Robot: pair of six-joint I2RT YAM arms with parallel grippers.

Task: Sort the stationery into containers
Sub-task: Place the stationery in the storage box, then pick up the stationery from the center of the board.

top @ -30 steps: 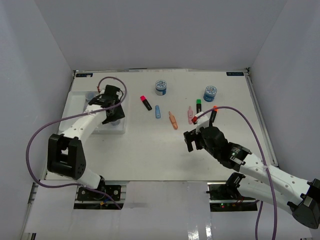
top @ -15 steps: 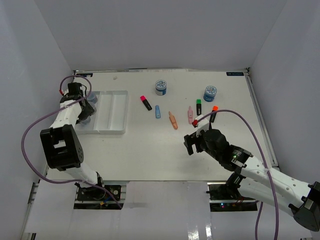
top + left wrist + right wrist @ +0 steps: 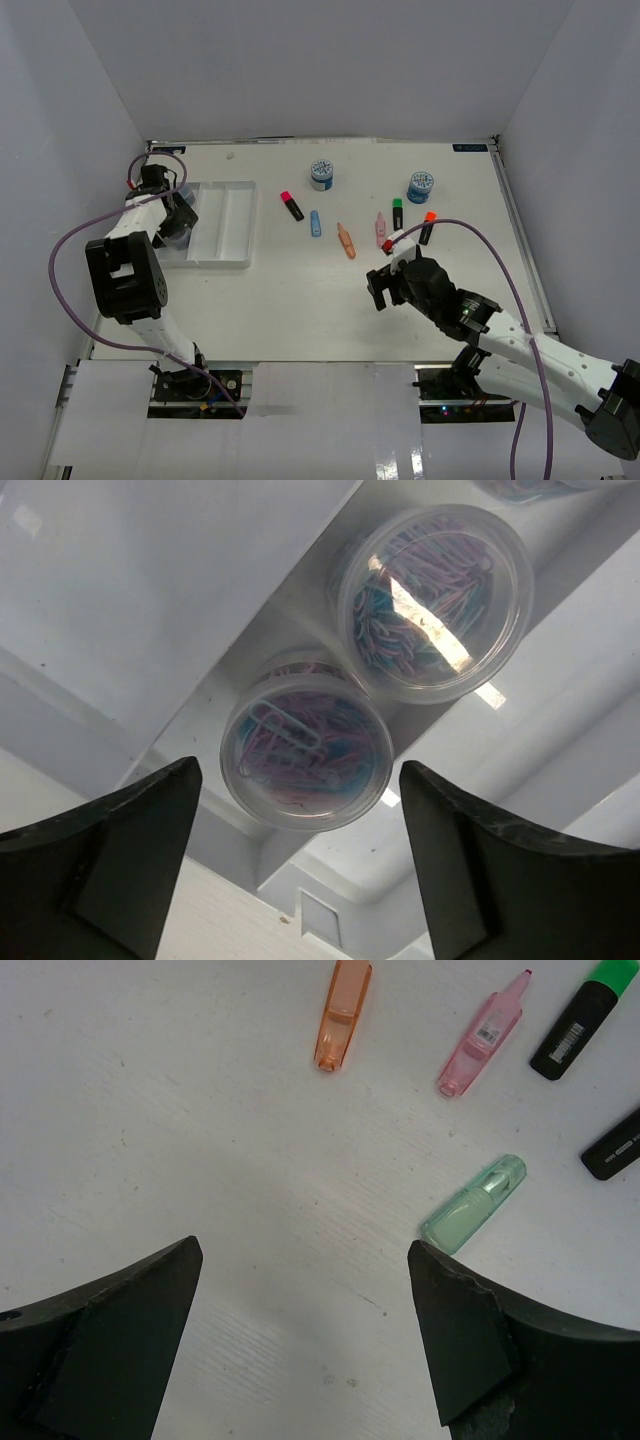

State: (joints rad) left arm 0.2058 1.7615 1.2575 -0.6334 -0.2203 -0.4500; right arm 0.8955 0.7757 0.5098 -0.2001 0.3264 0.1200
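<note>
Two clear jars of coloured paper clips [image 3: 306, 750] [image 3: 435, 600] sit side by side in one compartment of the white tray [image 3: 228, 218]. My left gripper [image 3: 300, 870] [image 3: 170, 212] hovers open above the nearer jar, touching neither. My right gripper [image 3: 305, 1340] [image 3: 385, 283] hangs open over bare table, with a green marker [image 3: 473, 1205] just beyond its right finger. Farther off lie an orange marker [image 3: 343, 1015] [image 3: 346, 241], a pink marker [image 3: 482, 1035] [image 3: 380, 230], a green-capped highlighter [image 3: 580, 1020] [image 3: 397, 213] and an orange-capped highlighter [image 3: 427, 228].
A pink-capped highlighter [image 3: 291, 206] and a blue marker [image 3: 316, 223] lie mid-table. Two blue-lidded jars [image 3: 321, 174] [image 3: 420, 186] stand near the back. White walls close in the table on the left, right and rear.
My left arm swung from the tray's right side to its far left end and its jaws widened, with the jar now lying free in the tray. The right arm barely moved.
</note>
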